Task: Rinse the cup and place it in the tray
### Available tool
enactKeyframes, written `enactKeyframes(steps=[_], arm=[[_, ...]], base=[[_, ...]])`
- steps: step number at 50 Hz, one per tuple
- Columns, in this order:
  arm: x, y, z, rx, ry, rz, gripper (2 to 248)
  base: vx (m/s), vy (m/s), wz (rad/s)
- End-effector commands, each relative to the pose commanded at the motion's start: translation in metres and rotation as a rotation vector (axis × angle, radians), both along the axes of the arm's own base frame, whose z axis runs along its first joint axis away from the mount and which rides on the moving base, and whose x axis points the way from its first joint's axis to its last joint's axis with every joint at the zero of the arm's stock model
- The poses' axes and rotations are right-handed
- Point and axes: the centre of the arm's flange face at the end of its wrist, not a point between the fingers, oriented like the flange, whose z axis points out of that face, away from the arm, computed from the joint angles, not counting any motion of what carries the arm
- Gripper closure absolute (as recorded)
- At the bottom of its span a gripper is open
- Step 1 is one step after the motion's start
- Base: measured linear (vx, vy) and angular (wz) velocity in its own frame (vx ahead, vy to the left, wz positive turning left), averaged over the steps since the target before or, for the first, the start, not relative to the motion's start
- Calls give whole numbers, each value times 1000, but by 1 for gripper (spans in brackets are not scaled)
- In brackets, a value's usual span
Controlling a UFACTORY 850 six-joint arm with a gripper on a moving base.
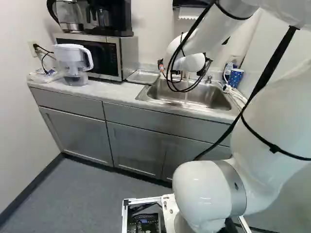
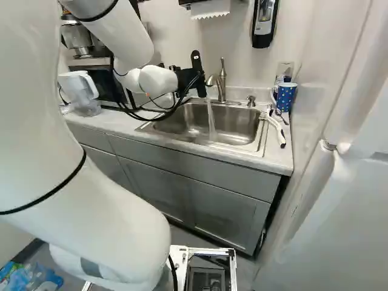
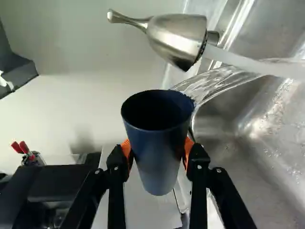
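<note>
A small kitchen or kitchenette, type of building not determinable. Diagnostic features: a sink point(image 2: 237, 126) with running faucet point(image 2: 221, 82), set in a counter point(image 1: 114, 93) above grey cabinets point(image 1: 133, 148); a microwave point(image 1: 104, 57); a filter pitcher point(image 1: 74, 63); a wall-mounted soap dispenser point(image 2: 265, 19); and paper towels point(image 2: 210, 8) in a holder.

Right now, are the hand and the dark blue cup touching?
Touching. The wrist view shows it: the hand has its orange pads against opposite sides of the dark blue cup, below its rim.
</note>
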Motion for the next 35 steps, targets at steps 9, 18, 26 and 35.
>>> enactKeyframes(steps=[9,18,26,35], arm=[[0,0,0,92,-4,-21,128],[0,0,0,184,-8,-43,128],[0,0,0,266,-12,-61,128],[0,0,0,358,-16,-83,128]], base=[[0,0,0],[0,0,0],[0,0,0],[0,0,0]])
